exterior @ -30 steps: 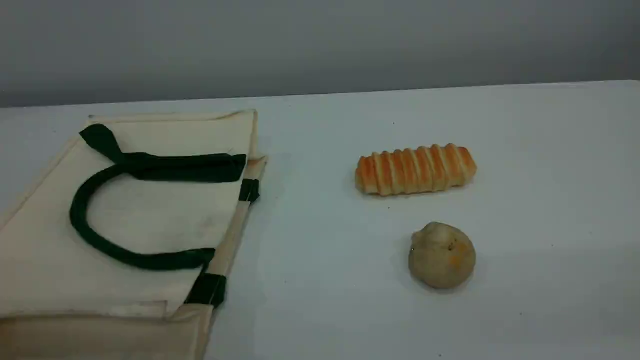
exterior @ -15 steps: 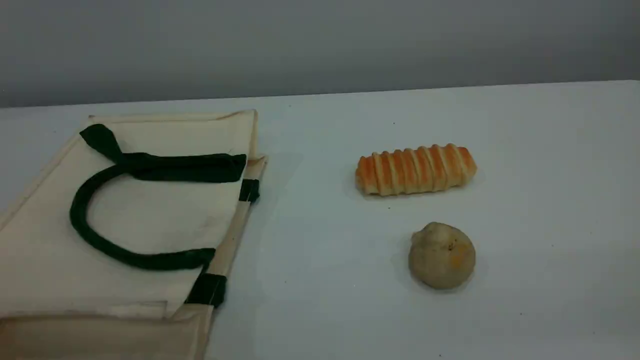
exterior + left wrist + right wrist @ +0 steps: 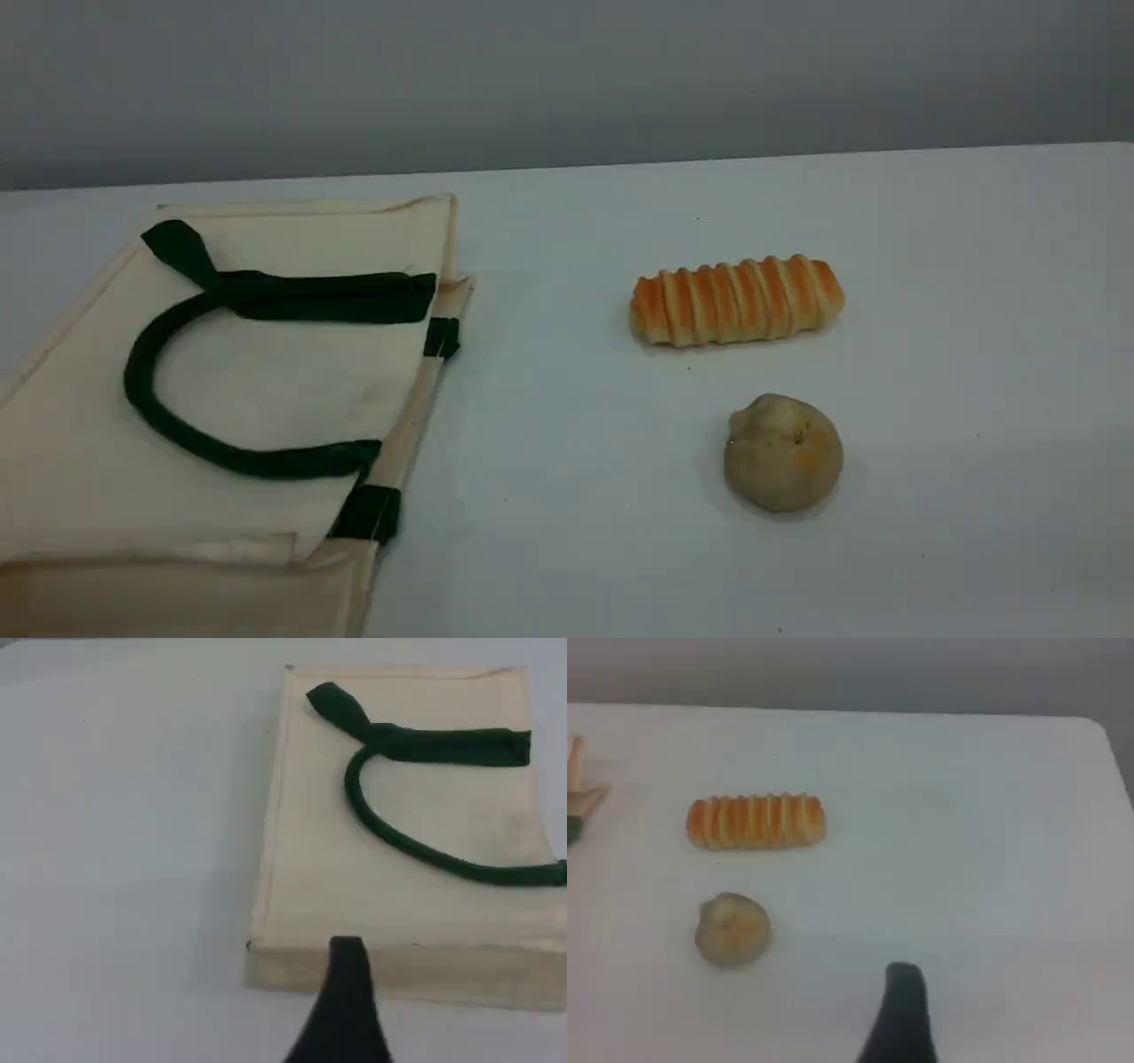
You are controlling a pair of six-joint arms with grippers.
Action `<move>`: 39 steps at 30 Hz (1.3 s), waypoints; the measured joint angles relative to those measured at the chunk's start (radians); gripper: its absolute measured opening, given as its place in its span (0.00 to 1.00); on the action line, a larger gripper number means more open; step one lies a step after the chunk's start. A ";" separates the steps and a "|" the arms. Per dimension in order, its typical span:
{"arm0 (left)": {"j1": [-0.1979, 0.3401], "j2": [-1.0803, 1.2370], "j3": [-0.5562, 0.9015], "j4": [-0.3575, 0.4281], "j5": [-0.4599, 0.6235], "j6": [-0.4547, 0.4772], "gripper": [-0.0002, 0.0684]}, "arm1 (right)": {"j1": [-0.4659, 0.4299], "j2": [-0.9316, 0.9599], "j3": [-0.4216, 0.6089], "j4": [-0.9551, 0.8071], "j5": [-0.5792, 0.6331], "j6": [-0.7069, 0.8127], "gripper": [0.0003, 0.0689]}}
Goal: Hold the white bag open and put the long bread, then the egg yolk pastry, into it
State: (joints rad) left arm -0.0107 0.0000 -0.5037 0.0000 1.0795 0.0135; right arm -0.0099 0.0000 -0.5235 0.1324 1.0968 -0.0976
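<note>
Nothing had moved on the table [image 3: 567,549] since a second earlier, as you could see. The white bag [image 3: 266,390] lay flat and closed at the left of the scene view, its green handle [image 3: 135,390] looped over the top panel. The long bread [image 3: 735,299] lay crosswise right of centre, well apart from the bag. The egg yolk pastry [image 3: 783,454] sat just below it, not touching. Your left gripper [image 3: 347,961] showed against the bag's lower edge in its own view. Your right gripper [image 3: 904,988] sat lower right of the pastry. Both were shut, holding nothing.
</note>
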 joint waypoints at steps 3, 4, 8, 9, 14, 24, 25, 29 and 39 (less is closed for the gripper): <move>0.000 0.000 0.000 0.000 0.000 0.000 0.81 | 0.000 0.000 0.000 0.000 0.000 0.000 0.81; 0.000 0.000 0.000 0.000 0.000 0.000 0.81 | 0.000 0.000 0.000 0.000 0.000 0.000 0.81; -0.001 0.000 0.000 0.000 0.000 0.000 0.81 | 0.001 0.000 0.000 0.000 -0.001 0.000 0.81; -0.001 0.000 0.000 0.000 0.000 0.000 0.81 | 0.001 0.000 0.000 0.000 -0.002 0.000 0.81; -0.001 0.000 0.000 0.000 0.000 0.000 0.81 | 0.001 0.000 0.000 0.000 -0.024 0.000 0.81; -0.013 0.034 -0.002 0.013 -0.002 -0.060 0.81 | 0.052 0.001 -0.005 -0.006 -0.079 0.019 0.81; -0.013 0.052 -0.008 0.037 -0.004 -0.095 0.81 | 0.057 0.007 -0.007 -0.006 -0.086 0.028 0.81; -0.033 0.152 -0.045 0.119 -0.049 -0.188 0.81 | 0.080 0.090 -0.032 -0.005 -0.153 0.047 0.81; -0.033 0.557 -0.247 0.138 -0.012 -0.187 0.81 | 0.092 0.454 -0.226 0.033 -0.163 0.046 0.81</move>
State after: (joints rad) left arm -0.0438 0.5573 -0.7505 0.1377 1.0679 -0.1738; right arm 0.0825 0.4537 -0.7494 0.1651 0.9336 -0.0511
